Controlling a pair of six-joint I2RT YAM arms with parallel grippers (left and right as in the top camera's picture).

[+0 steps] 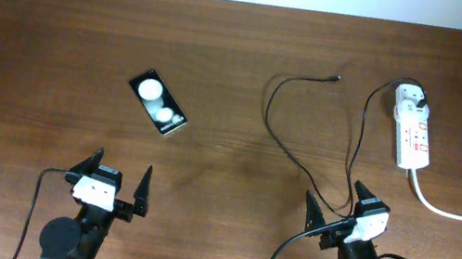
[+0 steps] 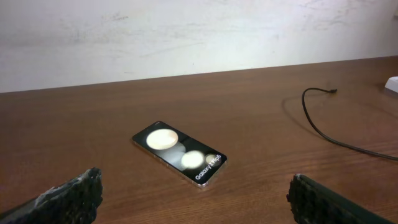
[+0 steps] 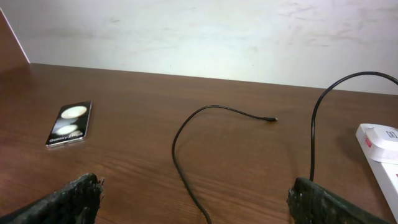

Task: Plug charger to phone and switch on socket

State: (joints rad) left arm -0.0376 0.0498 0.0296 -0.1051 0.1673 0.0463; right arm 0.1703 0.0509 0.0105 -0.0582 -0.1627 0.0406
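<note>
Overhead, the left gripper [image 1: 117,176] and right gripper [image 1: 336,196] both stand spread and empty at the near edge. The phone [image 1: 157,103] lies left of centre. The charger [image 1: 269,108] loops to the right, its plug seemingly in the far-right socket [image 1: 413,137].

Left wrist: the phone lies just ahead, its port unreadable.

Right wrist: the connector tip [image 3: 271,119] lies free, and I'd pinch just behind it, squarely. The socket is cut off at the right edge and its switches are unclear.

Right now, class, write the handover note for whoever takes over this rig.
Left hand: open, empty, short of the phone.
Right hand: open, empty, beside the charger cable.
Phone lies flat, left of centre; the connector tip lies loose, well apart from it.
The charger's plug appears seated in the socket, far right.
Done: nothing yet.
Left: plug tip into phone, switch socket on.
</note>
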